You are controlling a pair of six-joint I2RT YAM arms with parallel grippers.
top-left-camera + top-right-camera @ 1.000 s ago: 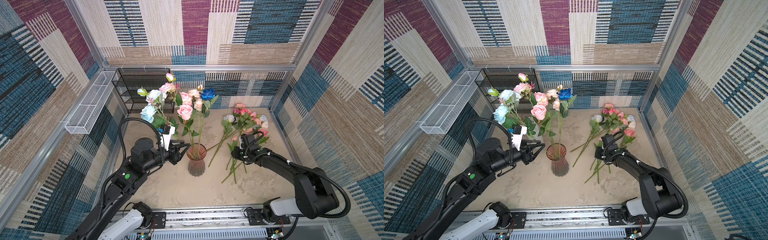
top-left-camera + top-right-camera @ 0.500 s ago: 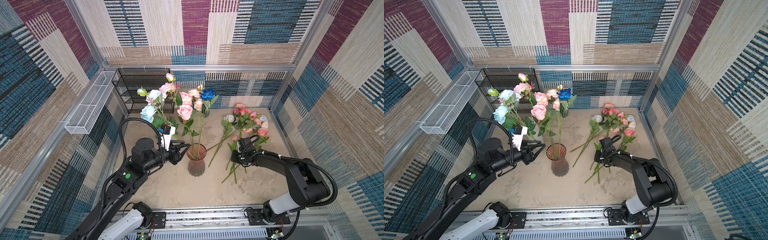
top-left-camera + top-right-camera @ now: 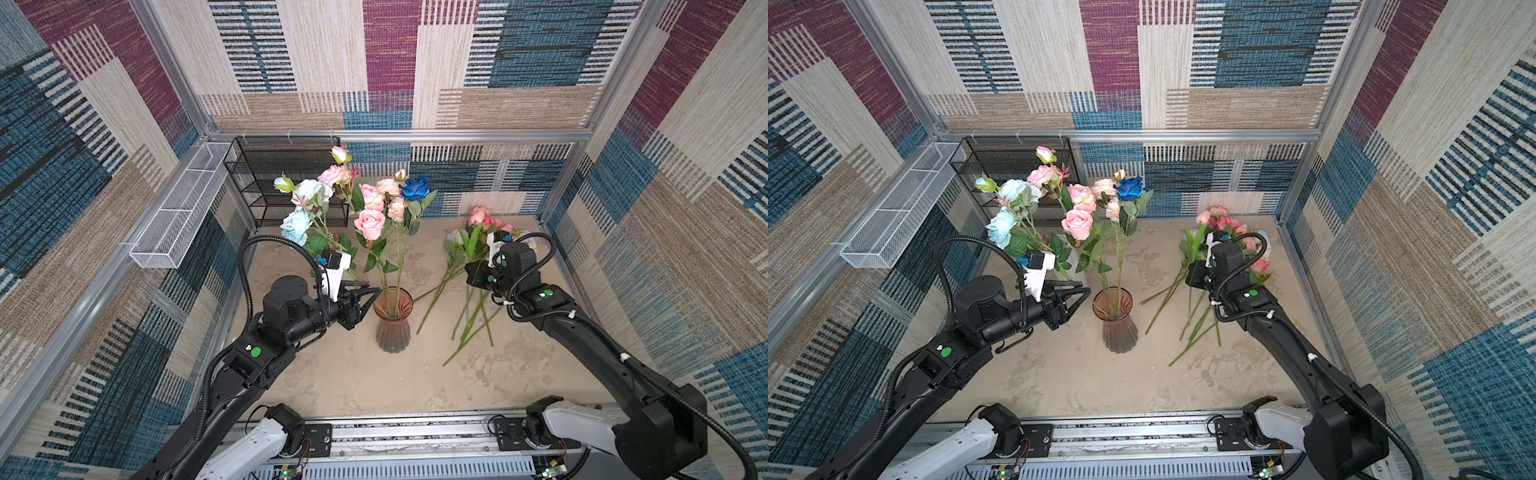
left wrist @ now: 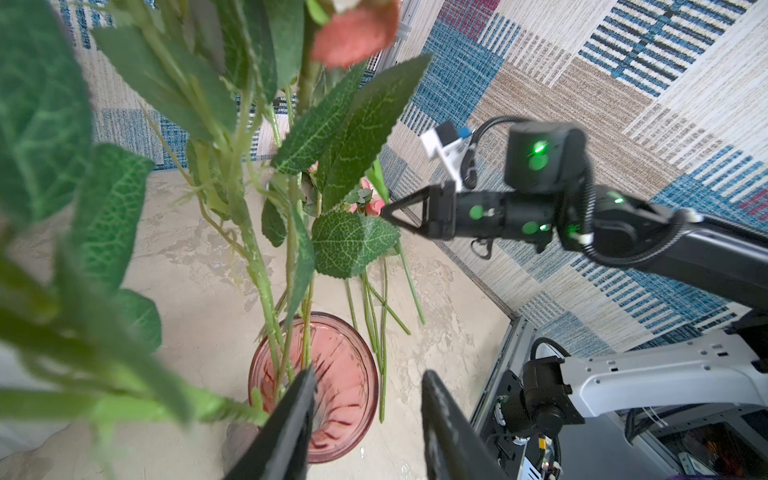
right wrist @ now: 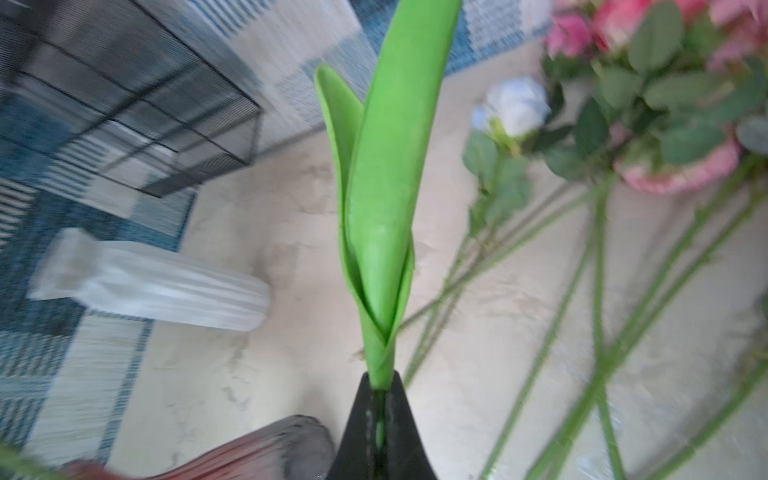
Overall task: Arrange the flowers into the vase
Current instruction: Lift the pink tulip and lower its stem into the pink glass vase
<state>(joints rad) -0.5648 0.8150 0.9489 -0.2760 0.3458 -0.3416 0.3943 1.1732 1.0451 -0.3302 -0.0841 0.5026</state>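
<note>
Beside the pink vase (image 3: 392, 328) of upright flowers (image 3: 370, 222), the left claw (image 4: 369, 372) was seen open, empty; the right claw (image 5: 380, 382) was clamped on a green-leaved stem (image 5: 386, 208) above loose flowers (image 3: 469, 303) laid on the tabletop (image 3: 353, 374).

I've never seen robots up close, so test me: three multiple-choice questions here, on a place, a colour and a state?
1. Where do the loose flowers lie? A in a wire basket; B on the table beside the vase; C on the black rack.
2. What colour is the vase? A reddish pink; B yellow; C green.
3. The right fingers are: A wide open; B shut on the vase; C shut on a green leafy stem.
Answers: B, their stems sprawl on the table; A, its tinted glass shows in both top views; C, the right wrist view shows them pinched on it.
</note>
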